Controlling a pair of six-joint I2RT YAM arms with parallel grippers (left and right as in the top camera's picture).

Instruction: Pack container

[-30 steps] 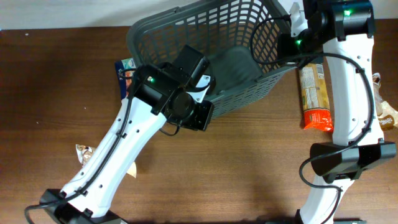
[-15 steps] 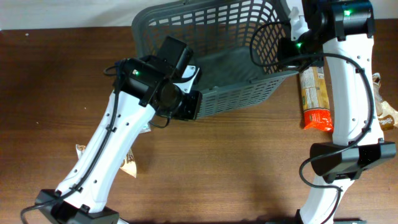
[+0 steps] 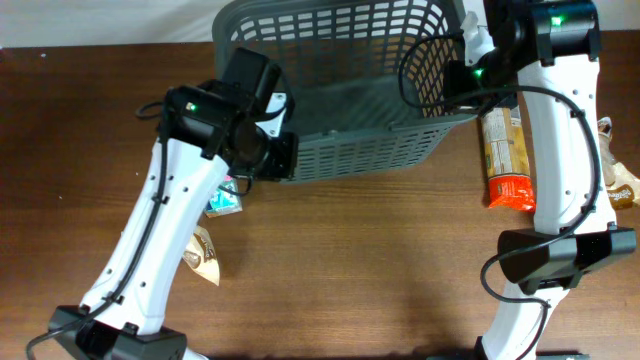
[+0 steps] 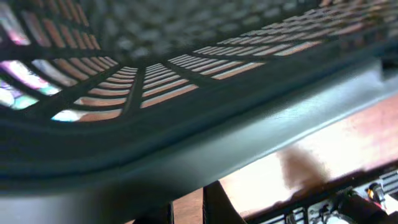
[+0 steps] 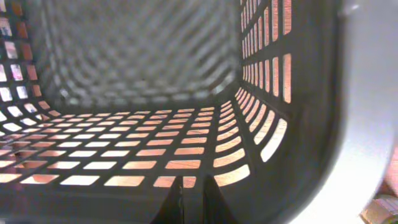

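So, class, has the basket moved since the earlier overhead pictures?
Yes. The container has turned clockwise, its front wall now squarer to the far edge of the table.

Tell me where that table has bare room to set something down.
The widest bare table is in front of the container, between the left arm and right arm. The far left is bare too. Crowded: the orange packet by the right arm, the teal packet and brown packet beside the left arm.

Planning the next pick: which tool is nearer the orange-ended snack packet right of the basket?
Right. The right tool is at the container's right rim, just beside the packet; the left tool is across the container at its left front corner.
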